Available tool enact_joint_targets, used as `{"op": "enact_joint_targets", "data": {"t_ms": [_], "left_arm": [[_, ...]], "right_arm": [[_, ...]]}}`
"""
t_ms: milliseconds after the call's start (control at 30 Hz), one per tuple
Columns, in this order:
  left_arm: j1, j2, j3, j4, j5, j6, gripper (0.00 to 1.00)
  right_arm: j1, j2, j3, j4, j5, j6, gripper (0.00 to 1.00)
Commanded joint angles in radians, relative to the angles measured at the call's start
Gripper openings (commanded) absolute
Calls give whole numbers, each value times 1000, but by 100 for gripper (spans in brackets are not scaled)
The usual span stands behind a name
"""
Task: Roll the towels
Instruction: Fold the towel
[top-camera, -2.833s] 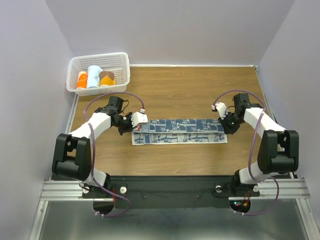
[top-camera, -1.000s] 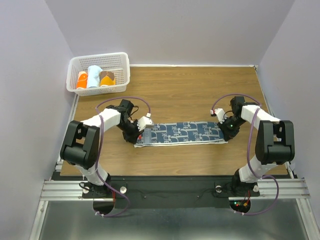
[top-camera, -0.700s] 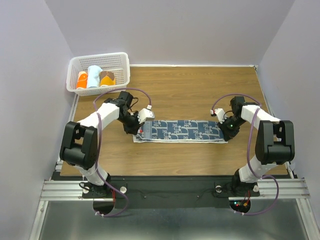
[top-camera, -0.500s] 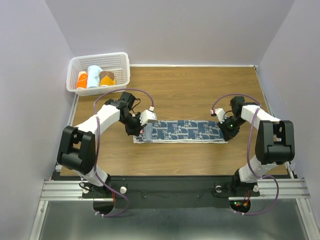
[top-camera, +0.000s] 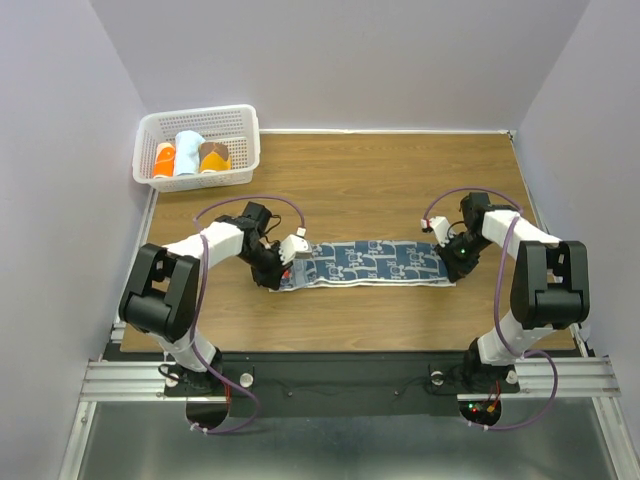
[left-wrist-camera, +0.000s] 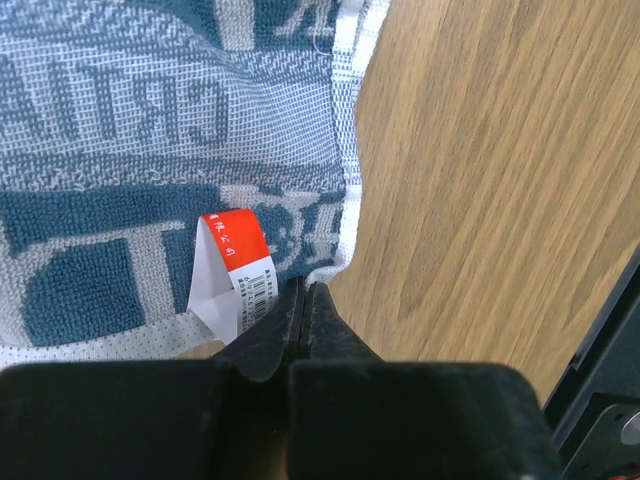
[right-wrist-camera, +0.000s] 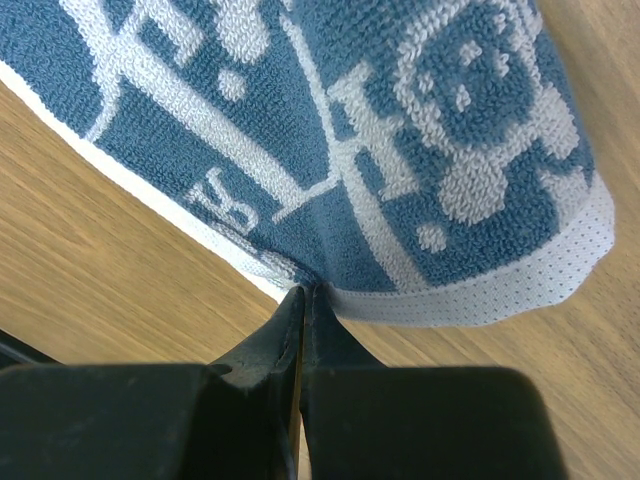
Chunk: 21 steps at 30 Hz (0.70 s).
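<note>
With our left gripper (left-wrist-camera: 303, 290) we are pinching the left corner of the long navy-blue terry towel with pale motifs (top-camera: 365, 262), just beside its red and white label (left-wrist-camera: 232, 262); the fingers are pressed together on the hem. Our right gripper (right-wrist-camera: 303, 292) is clamping the right end's edge likewise. The towel is lying stretched across the brown wooden table (top-camera: 380, 180). Far left, a white plastic basket (top-camera: 200, 111) is holding rolled cloths (top-camera: 188, 153).
</note>
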Motion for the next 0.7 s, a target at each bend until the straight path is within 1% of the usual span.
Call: {"op": "enact_joint_targets", "data": {"t_ms": [0, 167, 233, 333, 467, 567, 667], "left_arm": [[52, 57, -74, 46, -168, 51, 0], [142, 59, -73, 32, -252, 131, 0], [174, 68, -50, 26, -258, 130, 0], [176, 76, -34, 14, -229, 122, 0], [176, 87, -28, 14, -202, 111, 0], [176, 88, -30, 14, -202, 110, 0], [176, 79, -31, 14, -200, 110, 0]], "right_arm": [[-10, 21, -28, 54, 67, -23, 1], [-10, 24, -36, 66, 98, -37, 1], [-10, 2, -42, 51, 78, -66, 1], [-10, -59, -28, -10, 33, -111, 1], [-10, -110, -19, -70, 15, -149, 1], [-10, -125, 1, -119, -43, -160, 1], [-10, -133, 57, -193, -103, -154, 1]]}}
